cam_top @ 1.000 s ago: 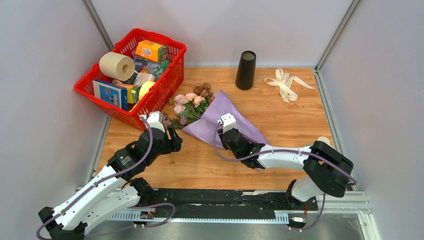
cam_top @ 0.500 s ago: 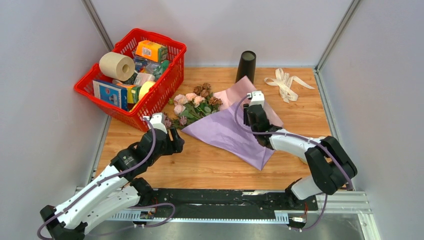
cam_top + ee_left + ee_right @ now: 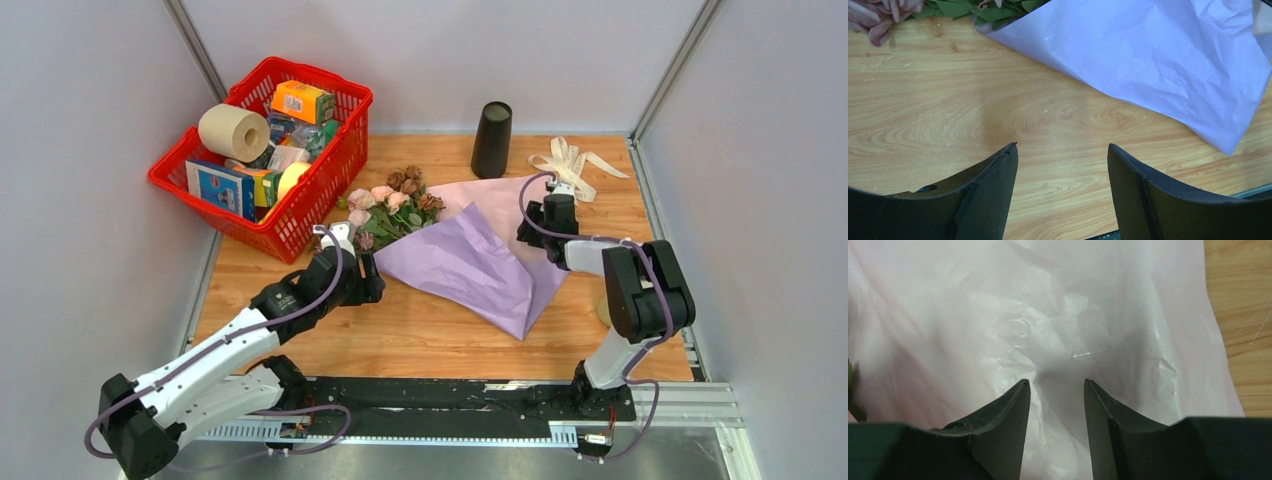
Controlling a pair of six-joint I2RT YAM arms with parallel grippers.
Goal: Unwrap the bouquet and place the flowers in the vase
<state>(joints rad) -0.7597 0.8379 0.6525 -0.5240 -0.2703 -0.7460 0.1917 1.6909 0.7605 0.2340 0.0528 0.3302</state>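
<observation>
Half-unwrapped, the bouquet (image 3: 440, 240) lies at mid-worktop (image 3: 420, 335). Its artificial roses (image 3: 388, 197) fan out to the left beside the red basket (image 3: 330, 175), and the lilac-and-pink paper (image 3: 470, 270) is spread open to the right. The right pincer (image 3: 1055, 382) hovers over the crinkled pink side, jaws narrowly apart with nothing between them. The left pincer (image 3: 1063, 147) stands wide over bare wood just near of the paper's edge. The paper looks thin and feather-light, apt to slide. The roses seem light and soft-headed, best gripped low on the green stems, not the blooms. The matte black vase (image 3: 491, 140), a narrow cylinder, stands upright at the far edge and is probably easy to tip. A cream ribbon (image 3: 568, 165) lies loose to its right.
</observation>
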